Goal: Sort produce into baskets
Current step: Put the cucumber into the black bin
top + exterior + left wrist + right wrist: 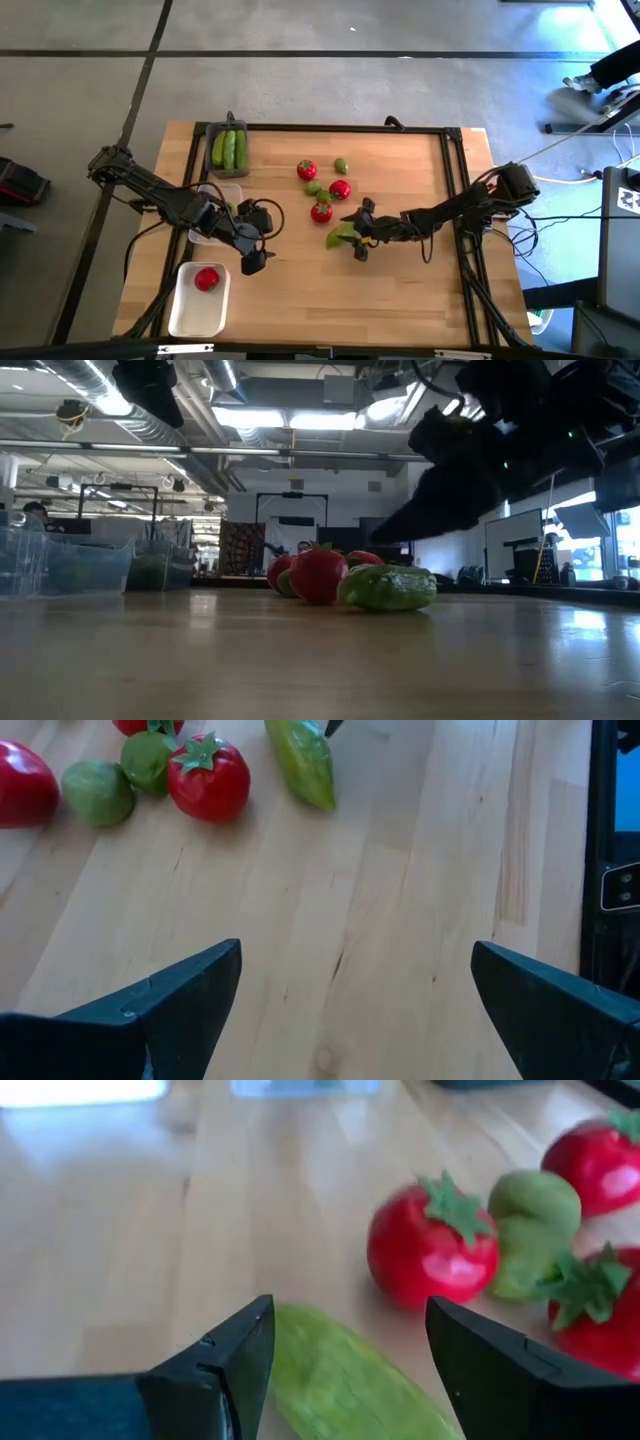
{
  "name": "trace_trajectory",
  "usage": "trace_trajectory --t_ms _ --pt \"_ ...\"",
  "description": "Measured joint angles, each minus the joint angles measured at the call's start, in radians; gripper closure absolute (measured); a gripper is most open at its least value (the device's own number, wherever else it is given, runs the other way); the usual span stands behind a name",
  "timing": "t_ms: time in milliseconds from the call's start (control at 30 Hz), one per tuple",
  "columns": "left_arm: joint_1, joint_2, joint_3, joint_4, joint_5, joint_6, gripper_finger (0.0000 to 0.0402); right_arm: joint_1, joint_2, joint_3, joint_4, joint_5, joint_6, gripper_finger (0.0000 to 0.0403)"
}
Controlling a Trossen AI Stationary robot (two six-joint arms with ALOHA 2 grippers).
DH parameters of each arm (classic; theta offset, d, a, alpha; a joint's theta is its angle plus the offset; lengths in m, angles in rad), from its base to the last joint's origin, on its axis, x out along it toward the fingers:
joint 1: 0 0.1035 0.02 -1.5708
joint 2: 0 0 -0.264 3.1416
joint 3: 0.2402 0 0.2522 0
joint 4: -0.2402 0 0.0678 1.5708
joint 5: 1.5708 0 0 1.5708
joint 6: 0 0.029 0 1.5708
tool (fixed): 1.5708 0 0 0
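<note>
So right end effector (pixel 352 240) sits open w/ fingers either side of the long light-green toy cucumber (pixel 340 236) lying mid wooden bench (pixel 400 290), not clamped. Left end effector (pixel 250 262) wide open, empty.

- Wooden table (pixel 380 290), black frame along its edges.
- Dark grey tray (pixel 228 150) at the far left corner, cucumbers inside.
- Clear tray (pixel 213 212) at the left side, partly under an arm.
- White tray (pixel 197 300) near the front left corner, one tomato inside.
- Loose in the middle: three tomatoes (pixel 306 170), round green fruits (pixel 341 166), one cucumber (pixel 340 236) just in front of them.
</note>
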Motion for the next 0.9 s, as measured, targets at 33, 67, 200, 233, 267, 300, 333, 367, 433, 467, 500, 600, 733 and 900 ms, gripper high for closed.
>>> trace_trajectory --t_ms 33,67,200,233,267,300,333,367,433,467,500,600,733,900 --pt "0.0 0.0 0.0 -0.001 0.0 0.0 0.001 0.0 -0.008 0.005 -0.001 -0.002 -0.003 0.0162" --pt "0.0 0.0 0.0 -0.001 0.0 0.0 0.001 0.0 -0.016 0.013 -0.005 -0.003 -0.015 0.0162" --pt "0.0 0.0 0.0 0.0 0.0 0.0 0.001 0.0 -0.037 0.033 -0.026 -0.005 -0.049 0.0162" --pt "0.0 0.0 0.0 0.0 0.0 0.001 0.001 0.0 -0.036 0.037 -0.033 -0.005 -0.048 0.0162" --pt "0.0 0.0 0.0 -0.001 0.0 0.001 0.001 0.0 -0.036 0.037 -0.036 -0.005 -0.043 0.0162" --pt "0.0 0.0 0.0 0.0 0.0 0.002 0.001 0.0 -0.036 0.043 -0.042 -0.005 -0.044 0.0162" --pt "0.0 0.0 0.0 0.0 0.0 0.003 0.001 0.0 -0.036 0.053 -0.051 -0.005 -0.048 0.0162" --pt "0.0 0.0 0.0 -0.001 0.0 0.003 0.001 0.0 -0.036 0.062 -0.069 -0.005 -0.05 0.0162" --pt "0.0 0.0 0.0 -0.001 0.0 0.003 0.001 0.0 -0.036 0.076 -0.128 -0.005 -0.052 0.0161" --pt "0.0 0.0 0.0 -0.001 0.0 0.003 0.001 0.0 -0.036 0.083 -0.162 -0.005 -0.051 0.0159" --pt "0.0 0.0 0.0 -0.001 0.0 0.003 0.001 0.0 -0.036 0.089 -0.191 -0.005 -0.048 0.0155" --pt "0.0 0.0 0.0 0.0 0.0 0.009 0.001 0.0 -0.036 0.095 -0.274 -0.005 -0.042 0.013" --pt "0.0 0.0 0.0 0.0 0.0 0.026 0.001 0.0 -0.036 0.094 -0.337 -0.006 -0.046 0.0083" --pt "0.0 0.0 0.0 0.0 -0.001 0.026 0.001 0.0 -0.036 0.095 -0.382 -0.006 -0.05 0.0033"
